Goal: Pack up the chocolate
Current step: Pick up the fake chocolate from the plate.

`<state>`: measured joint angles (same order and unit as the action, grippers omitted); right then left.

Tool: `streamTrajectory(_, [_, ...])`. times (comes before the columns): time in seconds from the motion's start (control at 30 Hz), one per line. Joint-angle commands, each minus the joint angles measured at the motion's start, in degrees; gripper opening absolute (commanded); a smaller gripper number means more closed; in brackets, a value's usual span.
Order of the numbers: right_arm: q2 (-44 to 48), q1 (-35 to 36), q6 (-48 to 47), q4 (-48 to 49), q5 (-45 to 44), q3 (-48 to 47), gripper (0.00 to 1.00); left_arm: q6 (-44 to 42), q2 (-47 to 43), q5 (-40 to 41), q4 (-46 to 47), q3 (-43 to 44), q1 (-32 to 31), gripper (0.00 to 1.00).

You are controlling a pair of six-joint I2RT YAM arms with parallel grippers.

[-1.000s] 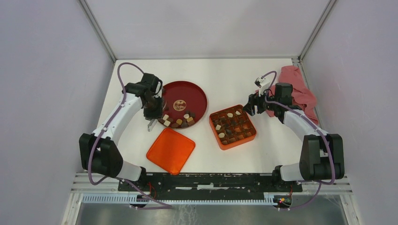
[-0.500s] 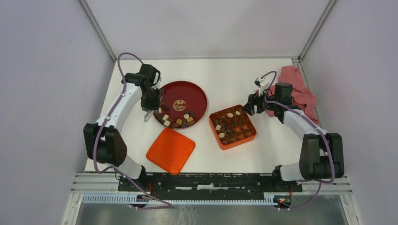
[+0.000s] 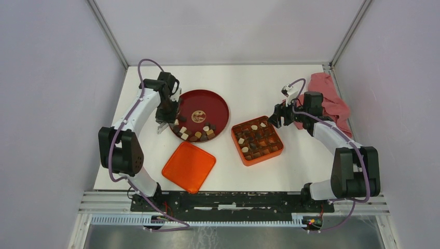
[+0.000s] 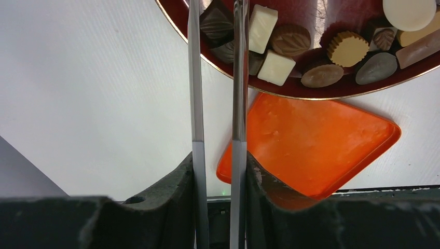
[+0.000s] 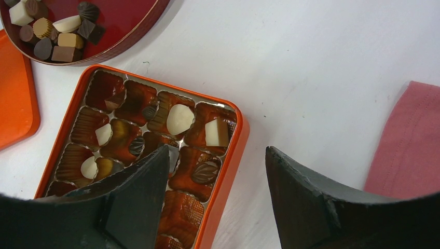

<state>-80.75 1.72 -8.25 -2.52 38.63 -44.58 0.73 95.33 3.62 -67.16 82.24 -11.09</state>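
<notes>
**A:** Where is the chocolate [image 3: 194, 134] lying?

**B:** Most of it is sitting in a loose cluster on the near side of the dark red plate [image 3: 218, 104]. It is a mix of dark, tan and cream-white pieces. More is resting in the compartments of the orange box [image 5: 228, 174], just right of the plate, one piece to a cell.

**A:** What is the left tool [image 3: 170, 120] doing?

**B:** It is hanging over the plate's left rim. In the wrist view its two thin metal fingers [image 4: 195, 78] are running close together over the edge of the cluster, and a dark piece [image 4: 217, 23] is filling the narrow gap between them. The tips are running out of the picture, so I cannot tell whether they are pinching that piece or only standing either side of it.

**A:** And the right tool [image 3: 275, 115]?

**B:** It is hovering at the far right corner of the box with its jaws spread wide and nothing between them. A pink cloth [image 3: 332, 98] is lying on the table [image 3: 249, 88] just behind it.

**A:** Anything else nearby?

**B:** A flat orange lid [image 3: 189, 166] is lying near the plate's front edge, left of the box and apart from it.
</notes>
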Motion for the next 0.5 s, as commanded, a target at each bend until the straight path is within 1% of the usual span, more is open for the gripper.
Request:
streamTrajectory(0.0, [-0.64, -0.19, 0.34, 2.1, 1.01, -1.04, 0.74, -3.06, -0.57, 1.07, 0.83, 2.44, 0.99, 0.39])
streamTrajectory(0.27, [-0.75, -0.19, 0.34, 2.08, 0.96, -1.17, 0.74, -3.05, -0.51, 0.89, 1.04, 1.81, 2.01, 0.4])
streamTrajectory(0.47, [-0.83, -0.2, 0.34, 2.07, 1.01, -1.24, 0.74, -3.23, -1.47, -1.04, 1.6, 1.7, 2.93, 0.41])
